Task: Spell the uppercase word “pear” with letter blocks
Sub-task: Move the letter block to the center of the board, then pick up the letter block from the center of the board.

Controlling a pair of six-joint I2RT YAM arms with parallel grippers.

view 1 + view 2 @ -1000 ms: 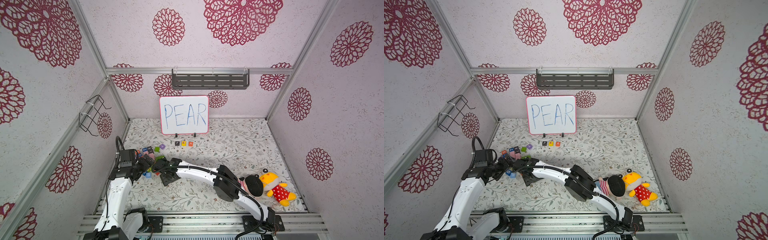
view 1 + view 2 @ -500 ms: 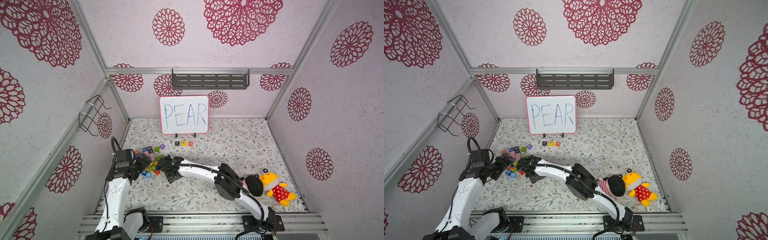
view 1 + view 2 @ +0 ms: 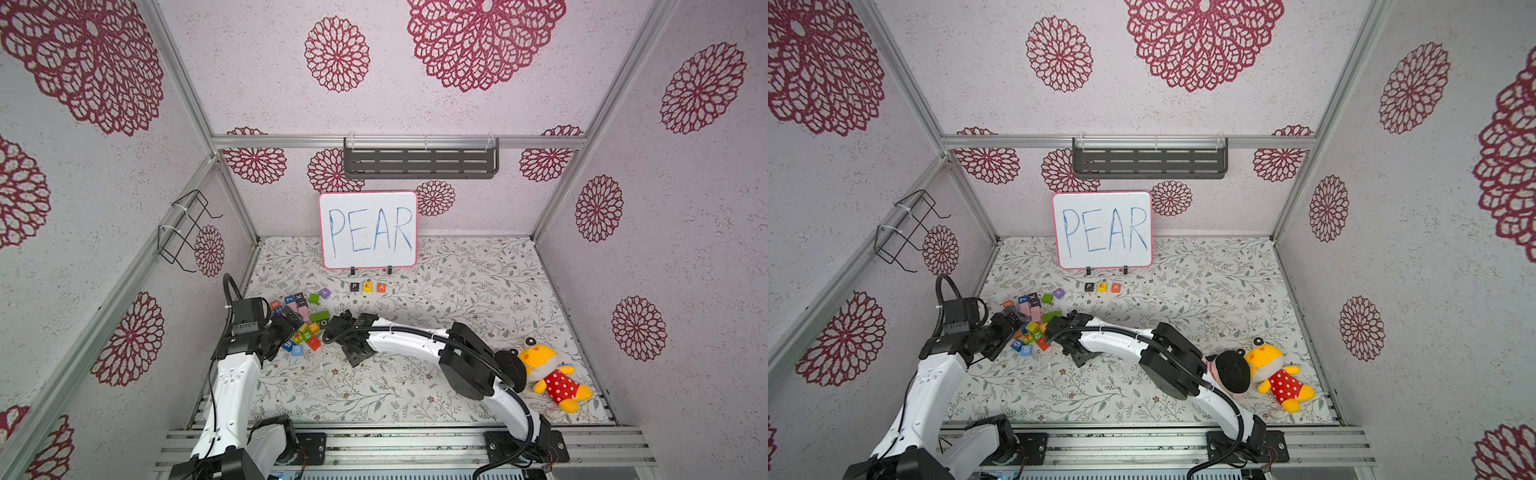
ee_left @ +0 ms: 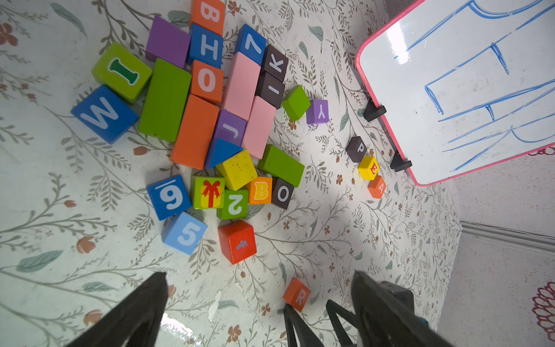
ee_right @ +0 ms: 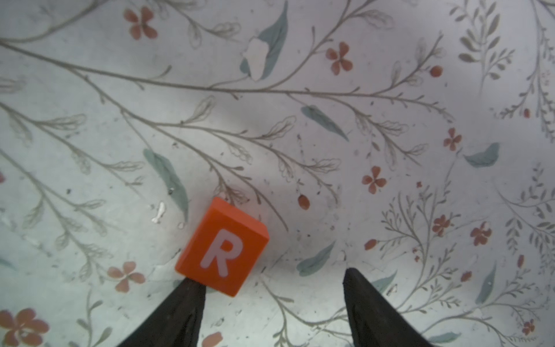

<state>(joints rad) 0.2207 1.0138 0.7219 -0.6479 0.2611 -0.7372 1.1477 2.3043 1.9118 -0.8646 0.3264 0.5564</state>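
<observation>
Three letter blocks stand in a row in front of the whiteboard: black P (image 3: 354,286), yellow E (image 3: 367,286) and orange A (image 3: 381,287), also seen in the left wrist view as P (image 4: 357,148), E (image 4: 368,168), A (image 4: 377,187). The orange-red R block (image 5: 222,249) lies flat on the mat, apart from the pile (image 4: 297,294). My right gripper (image 5: 270,281) is open just over it, and one fingertip (image 5: 192,288) touches the block's edge; both top views hide the R under that gripper (image 3: 332,328). My left gripper (image 4: 258,275) hangs open and holds nothing, near the pile (image 3: 291,320).
A pile of other coloured blocks (image 3: 305,328) lies at the left of the mat between the two grippers. The whiteboard (image 3: 368,230) stands at the back. A plush toy (image 3: 552,374) lies at the right front, by the right arm's elbow. A wire basket (image 3: 187,228) hangs on the left wall.
My right gripper's jaws have spread wider over the R block. The left arm has drawn back a little toward the left wall.
</observation>
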